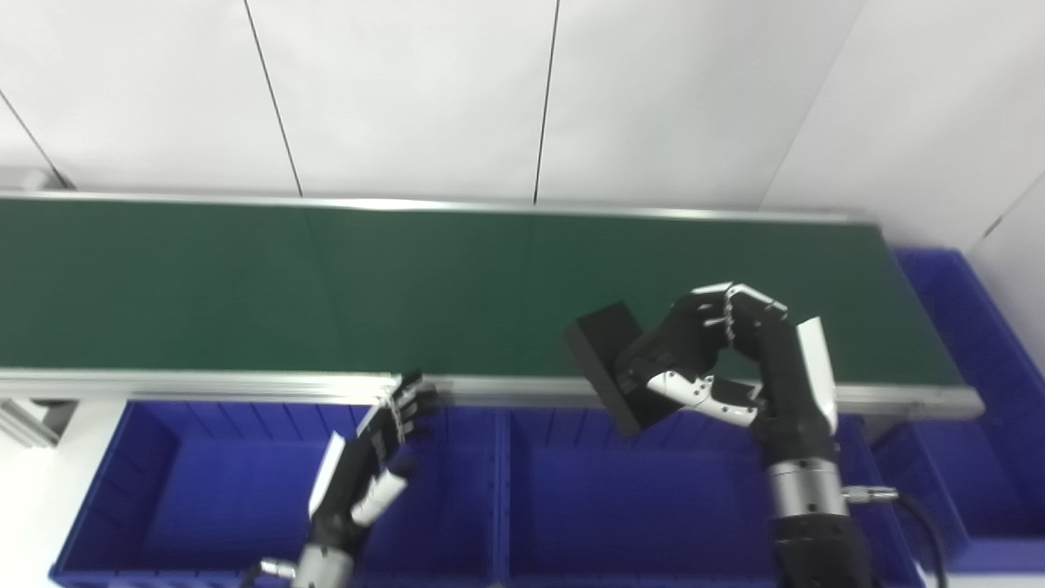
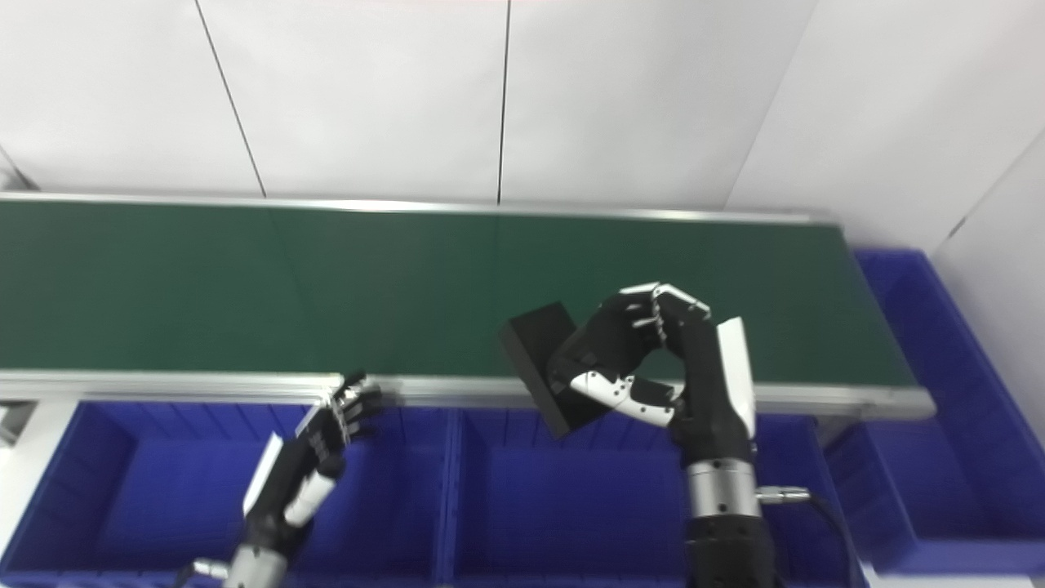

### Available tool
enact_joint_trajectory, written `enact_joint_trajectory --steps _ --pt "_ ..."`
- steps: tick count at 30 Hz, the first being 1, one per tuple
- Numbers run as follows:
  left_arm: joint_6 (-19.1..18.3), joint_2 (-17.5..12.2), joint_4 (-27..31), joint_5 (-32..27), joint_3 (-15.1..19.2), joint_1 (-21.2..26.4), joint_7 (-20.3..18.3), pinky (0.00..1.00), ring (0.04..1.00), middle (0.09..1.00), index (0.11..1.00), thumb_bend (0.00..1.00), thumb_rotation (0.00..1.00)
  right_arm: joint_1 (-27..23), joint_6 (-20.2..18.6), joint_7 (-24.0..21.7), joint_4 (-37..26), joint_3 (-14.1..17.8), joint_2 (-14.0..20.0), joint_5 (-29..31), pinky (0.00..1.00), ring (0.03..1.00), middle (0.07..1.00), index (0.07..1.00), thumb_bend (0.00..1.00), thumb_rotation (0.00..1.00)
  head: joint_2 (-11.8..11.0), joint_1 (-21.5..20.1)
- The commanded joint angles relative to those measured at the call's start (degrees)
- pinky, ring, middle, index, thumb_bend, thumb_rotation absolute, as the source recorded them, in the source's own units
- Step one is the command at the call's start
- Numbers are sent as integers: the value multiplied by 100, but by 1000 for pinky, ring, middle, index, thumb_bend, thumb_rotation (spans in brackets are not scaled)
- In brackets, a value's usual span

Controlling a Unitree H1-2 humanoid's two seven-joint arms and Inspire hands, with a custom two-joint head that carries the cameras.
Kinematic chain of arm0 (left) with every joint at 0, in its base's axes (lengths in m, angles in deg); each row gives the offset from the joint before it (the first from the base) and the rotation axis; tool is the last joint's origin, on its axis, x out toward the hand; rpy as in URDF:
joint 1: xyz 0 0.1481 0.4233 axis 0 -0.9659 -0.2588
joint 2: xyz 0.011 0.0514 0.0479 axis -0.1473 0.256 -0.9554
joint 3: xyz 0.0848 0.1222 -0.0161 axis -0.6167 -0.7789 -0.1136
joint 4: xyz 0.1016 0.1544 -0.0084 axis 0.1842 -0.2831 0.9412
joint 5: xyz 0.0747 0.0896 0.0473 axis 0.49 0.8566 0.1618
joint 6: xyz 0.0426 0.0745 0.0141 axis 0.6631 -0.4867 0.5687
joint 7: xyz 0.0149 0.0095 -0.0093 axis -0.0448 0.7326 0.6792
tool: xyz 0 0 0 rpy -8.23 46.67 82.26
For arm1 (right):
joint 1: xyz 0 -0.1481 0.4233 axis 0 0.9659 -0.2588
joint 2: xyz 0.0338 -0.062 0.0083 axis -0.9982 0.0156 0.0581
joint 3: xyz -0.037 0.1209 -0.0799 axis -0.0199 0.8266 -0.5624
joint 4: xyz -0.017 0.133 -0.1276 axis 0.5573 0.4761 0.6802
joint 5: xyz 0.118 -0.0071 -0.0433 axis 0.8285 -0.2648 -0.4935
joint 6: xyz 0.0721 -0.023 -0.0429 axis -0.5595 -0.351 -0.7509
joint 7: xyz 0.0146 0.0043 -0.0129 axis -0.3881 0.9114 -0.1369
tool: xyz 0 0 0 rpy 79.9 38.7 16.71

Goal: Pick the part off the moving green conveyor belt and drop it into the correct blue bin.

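Note:
My right hand (image 1: 718, 359) is shut on a black rectangular block (image 1: 608, 363), held tilted in the air above the near rail of the green conveyor belt (image 1: 326, 286) and the far edge of the middle blue bin (image 1: 653, 498). The block also shows in the right eye view (image 2: 540, 359). My left hand (image 1: 384, 445) is open and empty, fingers apart, raised over the right side of the left blue bin (image 1: 204, 498), just below the belt's near rail. No other part lies on the belt.
A third blue bin (image 1: 971, 384) stands at the right end of the belt. A metal rail (image 1: 245, 385) runs along the belt's near edge. White wall panels rise behind the belt.

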Motion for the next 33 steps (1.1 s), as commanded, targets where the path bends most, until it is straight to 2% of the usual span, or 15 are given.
enact_joint_trajectory --steps 1,6,15,28,33 --pt "122 -15 225 -57 47 40 -125 747 813 852 920 894 841 8 458 141 4 -74 -76 29 365 412 495 523 518 0 51 2" --pt "121 -3 340 -91 137 42 -267 747 809 845 921 874 838 243 644 349 585 -241 -153 -134 386 418 500 513 518 0 174 -29" --pt "121 26 535 -105 262 -35 -417 751 815 852 925 876 837 194 1021 514 1503 -372 -211 -37 397 420 505 503 519 0 331 -3" --pt "112 13 638 -104 346 -73 -497 744 808 847 924 887 840 15 1045 835 2407 -693 -110 -670 393 416 498 507 519 0 421 -6" --pt "112 6 636 -76 349 -72 -502 743 808 846 925 890 845 -58 1157 979 2718 -764 -46 -801 426 419 497 506 519 0 413 10"
